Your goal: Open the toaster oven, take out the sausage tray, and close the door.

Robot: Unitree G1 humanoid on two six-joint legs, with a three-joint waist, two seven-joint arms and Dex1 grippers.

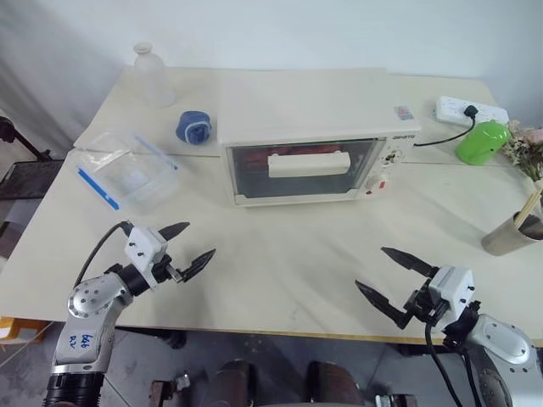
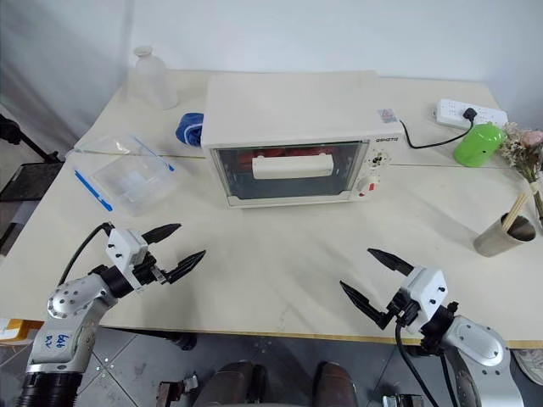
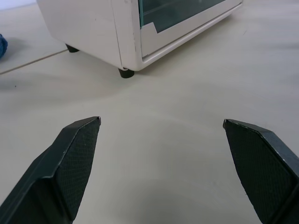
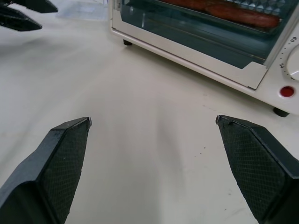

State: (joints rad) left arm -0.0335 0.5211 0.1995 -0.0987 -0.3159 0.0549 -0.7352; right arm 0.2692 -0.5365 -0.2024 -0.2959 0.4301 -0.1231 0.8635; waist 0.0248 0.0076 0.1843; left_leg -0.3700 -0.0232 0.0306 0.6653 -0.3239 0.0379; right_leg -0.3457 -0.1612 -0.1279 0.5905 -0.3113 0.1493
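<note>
Step 1, nothing started: door shut, both arms well short of it over bare table. Left gripper near front-left edge, jaws spread wide, empty. Toaster oven sits mid-table: cream box, glass front, knobs + red light on its right side. Sausage tray inside behind the glass (red sausages visible). Right gripper front-right, likewise wide open, empty. Next, probably: one gripper reaches the bar handle, closes on it, pulls down.
</note>
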